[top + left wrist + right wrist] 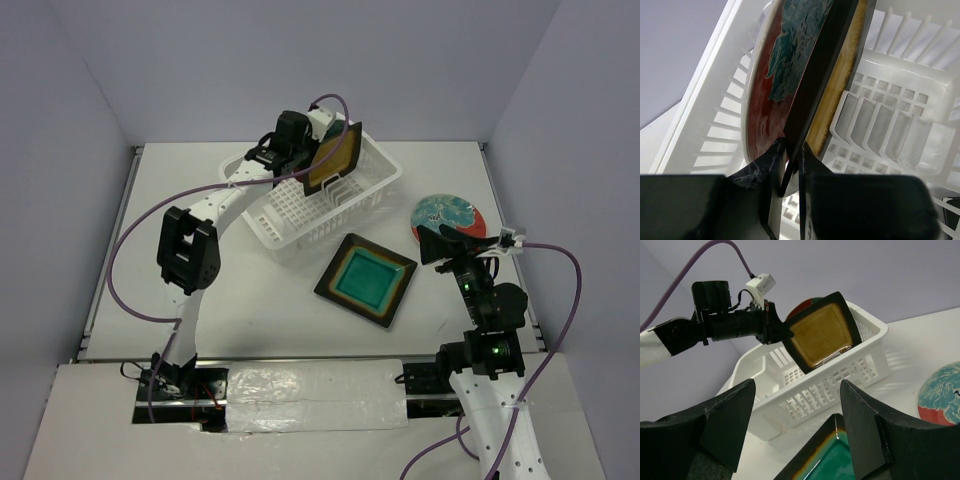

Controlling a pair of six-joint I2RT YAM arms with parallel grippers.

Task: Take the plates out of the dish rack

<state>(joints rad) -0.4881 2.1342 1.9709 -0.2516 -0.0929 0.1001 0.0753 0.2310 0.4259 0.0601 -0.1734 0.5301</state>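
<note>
Clamped on the amber square plate (335, 160)

The left gripper (790, 152) pinches its rim; it stands on edge in the dish rack (300, 218), beside a round plate (772, 75). The right gripper (797, 390) is spread wide near the teal square plate (366, 280)

bright, even light from above fills the white table (250, 300); the dish rack (290, 225) and teal plate (366, 279) throw only faint, soft shadows. a pale sheen sits on the teal glaze and the amber plate (822, 335). up close, the left fingers (765, 165) and right fingers (725, 420) look dark and blurred; farther things are sharp.
</note>
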